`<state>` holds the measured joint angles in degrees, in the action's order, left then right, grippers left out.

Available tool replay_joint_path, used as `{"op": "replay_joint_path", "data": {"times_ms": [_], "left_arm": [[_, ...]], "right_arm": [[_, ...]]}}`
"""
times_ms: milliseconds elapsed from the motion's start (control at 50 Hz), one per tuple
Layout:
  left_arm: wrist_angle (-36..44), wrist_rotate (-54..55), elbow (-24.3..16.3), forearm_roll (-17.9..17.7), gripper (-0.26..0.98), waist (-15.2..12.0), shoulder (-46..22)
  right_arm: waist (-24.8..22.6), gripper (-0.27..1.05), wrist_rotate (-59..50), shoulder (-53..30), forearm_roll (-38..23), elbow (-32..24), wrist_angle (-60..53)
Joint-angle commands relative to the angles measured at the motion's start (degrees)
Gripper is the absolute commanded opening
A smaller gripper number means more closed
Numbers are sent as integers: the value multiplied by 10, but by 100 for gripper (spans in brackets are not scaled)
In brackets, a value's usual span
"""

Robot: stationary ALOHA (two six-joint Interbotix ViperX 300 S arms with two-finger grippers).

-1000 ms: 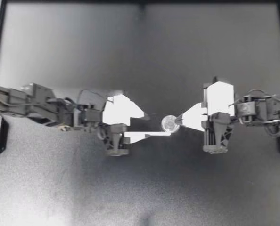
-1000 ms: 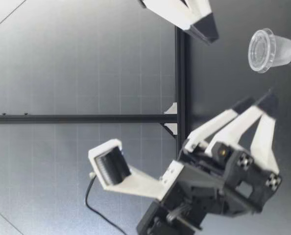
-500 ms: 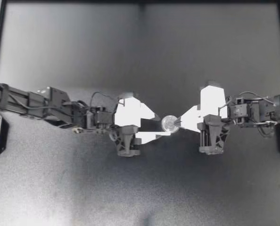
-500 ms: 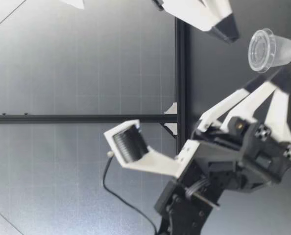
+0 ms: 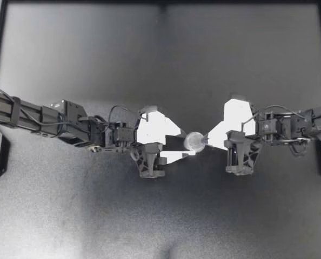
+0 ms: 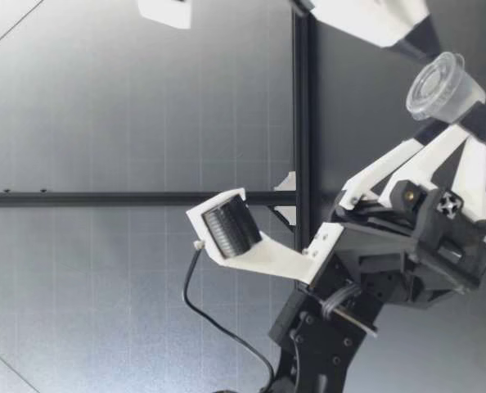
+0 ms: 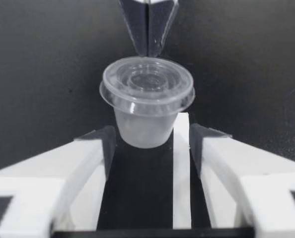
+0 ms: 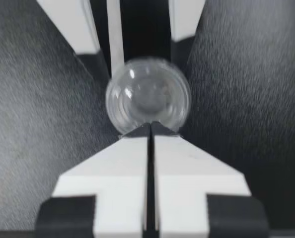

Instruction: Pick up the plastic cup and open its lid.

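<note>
Our left gripper (image 5: 185, 145) stands wide astride the plastic cup (image 5: 193, 141), tilted mid-table at its 9 o'clock, while our right gripper (image 5: 205, 141), fingers pressed together, noses the lid (image 7: 146, 83) from the cup's 3 o'clock.

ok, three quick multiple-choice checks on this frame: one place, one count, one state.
1. Where is the cup?
A) between the left gripper's fingers
B) at the table's far edge
C) under the right arm's wrist

2. How many cups?
A) one
B) two
C) three

3. The right gripper is:
A) wide open
B) shut
C) hidden from every view

Answers:
1 A, the left wrist view shows it between those fingers.
2 A, every view shows a single cup.
3 B, the right wrist view shows its fingers pressed together, tips at the lid.
</note>
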<state>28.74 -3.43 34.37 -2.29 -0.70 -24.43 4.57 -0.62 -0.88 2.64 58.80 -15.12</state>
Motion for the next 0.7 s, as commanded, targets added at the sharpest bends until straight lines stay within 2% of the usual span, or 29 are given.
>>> {"op": "replay_joint_path", "data": {"times_ms": [0,680], "left_arm": [[5,1,-12,-1,51,-3,8],[-25,7,-50,-1,50,-3,-12]], "right_arm": [[6,-17,-1,0,4,-8,6],[-4,-17,0,-27,4,-39,11]]}}
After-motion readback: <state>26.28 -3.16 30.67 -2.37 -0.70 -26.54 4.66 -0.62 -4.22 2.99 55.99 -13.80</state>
